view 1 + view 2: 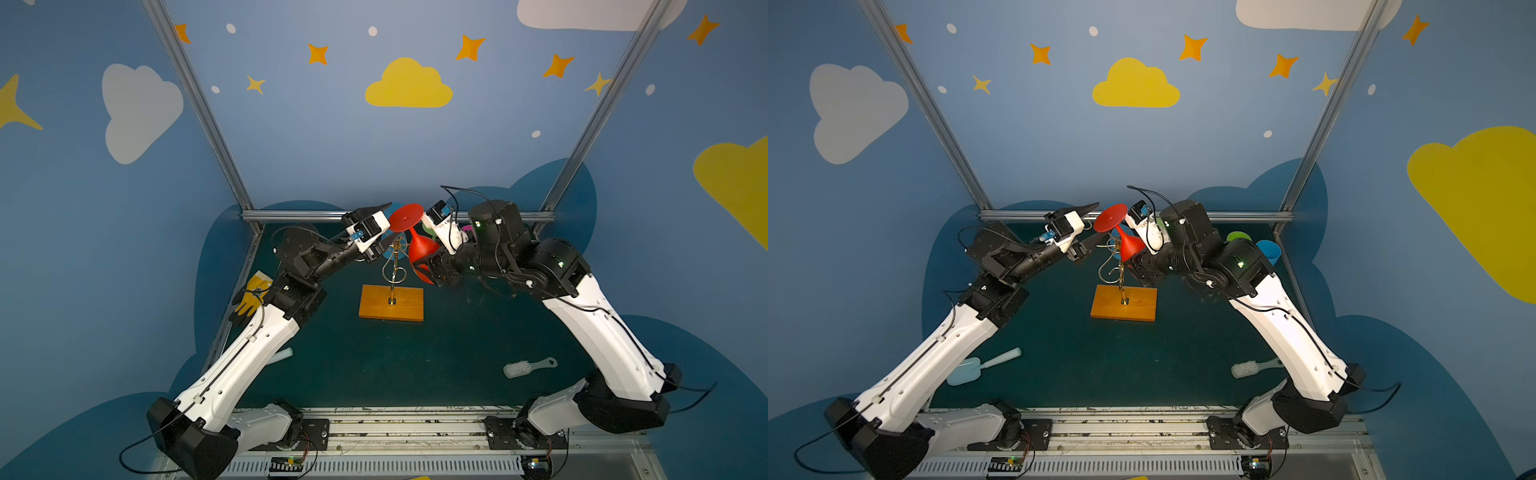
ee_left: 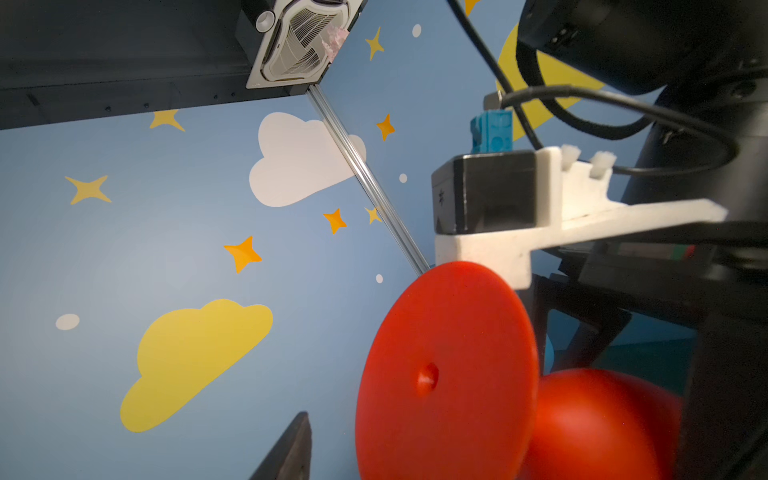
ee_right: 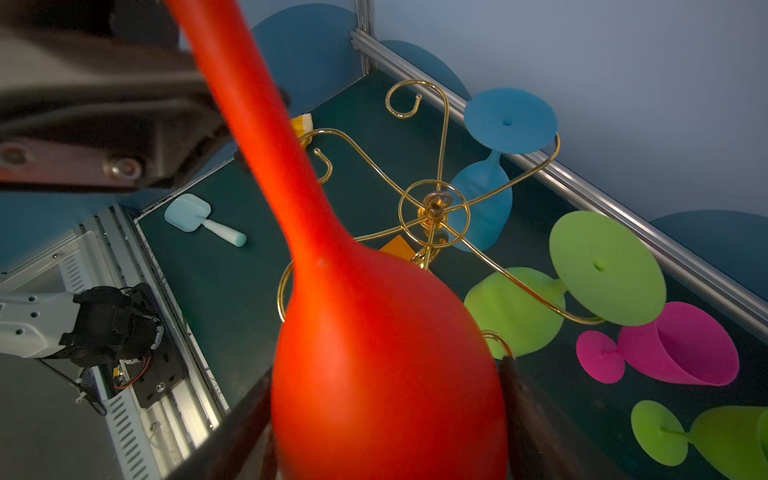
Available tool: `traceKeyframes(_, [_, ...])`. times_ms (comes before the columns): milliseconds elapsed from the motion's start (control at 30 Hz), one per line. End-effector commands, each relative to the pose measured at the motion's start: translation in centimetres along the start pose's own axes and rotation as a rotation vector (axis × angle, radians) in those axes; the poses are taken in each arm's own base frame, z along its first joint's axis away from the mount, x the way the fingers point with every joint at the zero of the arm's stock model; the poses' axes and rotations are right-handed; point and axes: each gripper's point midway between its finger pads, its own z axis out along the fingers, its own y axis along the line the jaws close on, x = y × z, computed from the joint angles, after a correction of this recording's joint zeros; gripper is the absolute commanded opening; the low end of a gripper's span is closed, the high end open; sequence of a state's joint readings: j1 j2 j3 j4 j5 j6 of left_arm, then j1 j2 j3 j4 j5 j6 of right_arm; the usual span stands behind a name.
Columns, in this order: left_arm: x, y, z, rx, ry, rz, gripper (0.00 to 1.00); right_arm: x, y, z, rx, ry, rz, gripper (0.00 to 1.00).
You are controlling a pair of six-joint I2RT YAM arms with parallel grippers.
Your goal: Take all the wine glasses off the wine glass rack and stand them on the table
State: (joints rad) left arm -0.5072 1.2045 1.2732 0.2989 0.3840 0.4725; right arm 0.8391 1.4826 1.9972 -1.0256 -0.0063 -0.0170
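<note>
Red wine glass (image 1: 420, 248) apparently in right tool (image 3: 384, 370)

Both the left arm (image 1: 243, 365) and the right arm (image 1: 598, 332) wear smooth white moulded shells over their long links, with bulky black housings at every joint. A thin black cable (image 1: 232, 359) runs along each shell, pinned by small white clips, and loops free near the shoulders. Each arm stands on a black base plate (image 1: 500, 432) fastened with silver screws, with red and orange wires (image 3: 133, 374) beside it. Small green lights (image 1: 560, 264) glow on the right arm's joints. Each wrist carries a white printed bracket (image 2: 582, 216), a black camera box (image 2: 490, 191) and a bright blue block (image 2: 492, 133). The left gripper (image 1: 395, 218) has black fingers (image 1: 374, 208) tapering to points.
</note>
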Motion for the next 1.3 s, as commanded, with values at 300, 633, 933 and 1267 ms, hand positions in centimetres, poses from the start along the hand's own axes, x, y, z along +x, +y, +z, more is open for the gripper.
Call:
traceKeyframes(300, [-1.3, -0.5, -0.4, 0.027, -0.032, 0.045, 0.26, 2.4, 0.3, 0.3, -0.009, 0.103, 0.02, 0.37])
traceKeyframes(633, [-0.9, -0.5, -0.3, 0.025, -0.021, 0.048, 0.07, 2.2, 0.6, 0.0, -0.024, 0.09, 0.026, 0.44])
traceKeyframes(933, [0.3, 0.5, -0.5, -0.056, 0.013, -0.005, 0.03, 0.5, 1.0, -1.3, -0.055, -0.04, 0.052, 0.79])
traceKeyframes(1267, [2.4, 2.8, -0.5, -0.203, 0.085, -0.233, 0.03, -2.8, 1.0, -6.5, -0.12, -0.335, 0.087, 0.83])
